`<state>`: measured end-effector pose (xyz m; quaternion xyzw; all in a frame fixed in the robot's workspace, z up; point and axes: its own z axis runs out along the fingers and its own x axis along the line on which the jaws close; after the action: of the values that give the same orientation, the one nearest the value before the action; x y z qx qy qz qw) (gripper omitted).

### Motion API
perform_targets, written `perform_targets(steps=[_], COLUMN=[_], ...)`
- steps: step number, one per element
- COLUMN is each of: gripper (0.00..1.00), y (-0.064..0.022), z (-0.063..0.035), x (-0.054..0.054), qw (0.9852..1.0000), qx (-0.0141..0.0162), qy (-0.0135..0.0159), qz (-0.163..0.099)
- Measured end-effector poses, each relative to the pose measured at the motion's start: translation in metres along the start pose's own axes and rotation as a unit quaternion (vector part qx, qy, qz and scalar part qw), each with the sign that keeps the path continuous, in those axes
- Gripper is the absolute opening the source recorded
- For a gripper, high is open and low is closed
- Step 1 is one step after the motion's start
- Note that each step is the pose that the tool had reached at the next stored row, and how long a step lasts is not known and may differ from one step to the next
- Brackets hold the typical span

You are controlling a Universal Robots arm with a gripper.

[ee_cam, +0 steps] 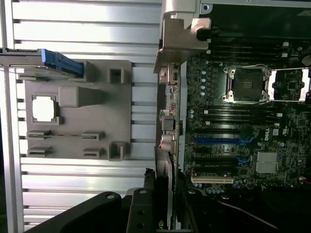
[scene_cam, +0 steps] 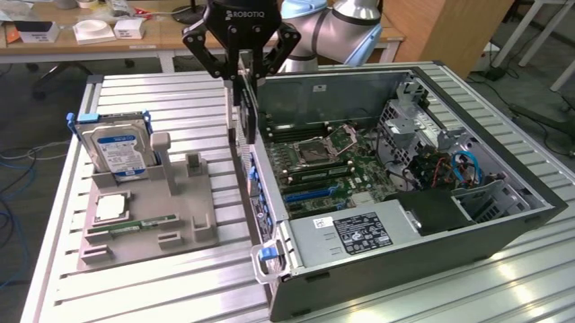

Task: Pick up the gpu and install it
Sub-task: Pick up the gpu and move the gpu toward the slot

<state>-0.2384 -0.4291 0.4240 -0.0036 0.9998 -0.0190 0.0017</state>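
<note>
The gpu (scene_cam: 242,114) hangs upright and edge-on as a thin dark card with a silver edge. My gripper (scene_cam: 244,79) is shut on its top. It hovers over the far part of the left wall of the open computer case (scene_cam: 404,262), at the exterior view's left of the motherboard (scene_cam: 324,168). In the wrist view the gpu (ee_cam: 164,170) runs as a narrow strip between the dark fingers (ee_cam: 141,208), and my gripper (ee_cam: 164,194) stands above the case wall. The blue expansion slots (ee_cam: 216,141) lie just beside the card's line.
A grey parts holder (scene_cam: 161,222) sits on the slatted table at the exterior view's left. It carries a silver hard drive (scene_cam: 121,151) with a blue label, a green RAM stick (scene_cam: 144,223) and a square chip (scene_cam: 110,207). The power supply (scene_cam: 359,232) fills the case's near corner.
</note>
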Motion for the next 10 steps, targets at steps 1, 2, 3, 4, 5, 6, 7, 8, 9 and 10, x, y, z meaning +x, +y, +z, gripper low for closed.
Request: perform_targets(steps=[1,2,3,4,5,6,7,8,9,10], gripper=[0.27,0.27,0.27,0.27,0.27,0.27,0.27,0.27,0.27,0.27], y=[0.0,0.0,0.0,0.0,0.0,0.0,0.0,0.0,0.0,0.0], z=[0.0001,0.0001,0.0002,0.0002,0.0003,0.0003,0.0003,0.0003,0.0003,0.0003], x=[0.0,-0.001,-0.002,-0.003,-0.004,-0.005,-0.006,-0.008,-0.009,-0.011], qw=[1.0,1.0,1.0,1.0,1.0,1.0,1.0,1.0,1.0,1.0], qx=[0.0,0.0,0.0,0.0,0.0,0.0,0.0,0.0,0.0,0.0], qy=[0.0,0.0,0.0,0.0,0.0,0.0,0.0,0.0,0.0,0.0], qz=[0.0,0.0,0.0,0.0,0.0,0.0,0.0,0.0,0.0,0.0])
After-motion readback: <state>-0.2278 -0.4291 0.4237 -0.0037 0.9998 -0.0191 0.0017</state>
